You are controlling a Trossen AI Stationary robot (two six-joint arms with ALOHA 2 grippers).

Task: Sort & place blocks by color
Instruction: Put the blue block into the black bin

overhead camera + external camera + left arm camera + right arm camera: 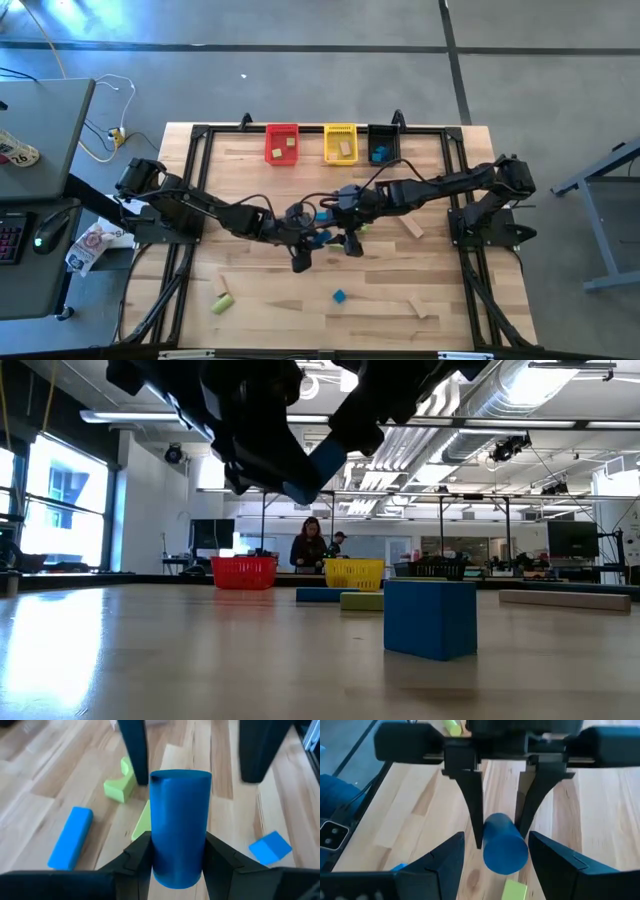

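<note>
Handover looks underway above mid-bench: left gripper [499, 827] fingers pinch a blue cylinder block [180, 825] whose long axis points at the right gripper [192, 750], its spread fingers [440, 862] flanking the free end, black bin [381, 143] beyond.

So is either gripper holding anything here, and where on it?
The left gripper clamps a blue cylinder by its curved sides near one end. The right gripper is open, holding nothing.

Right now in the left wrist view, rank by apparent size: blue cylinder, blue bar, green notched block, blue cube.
1. blue cylinder, but it sits in the left hand nearest the camera, so unsure.
2. blue bar.
3. green notched block and blue cube: look alike.
</note>
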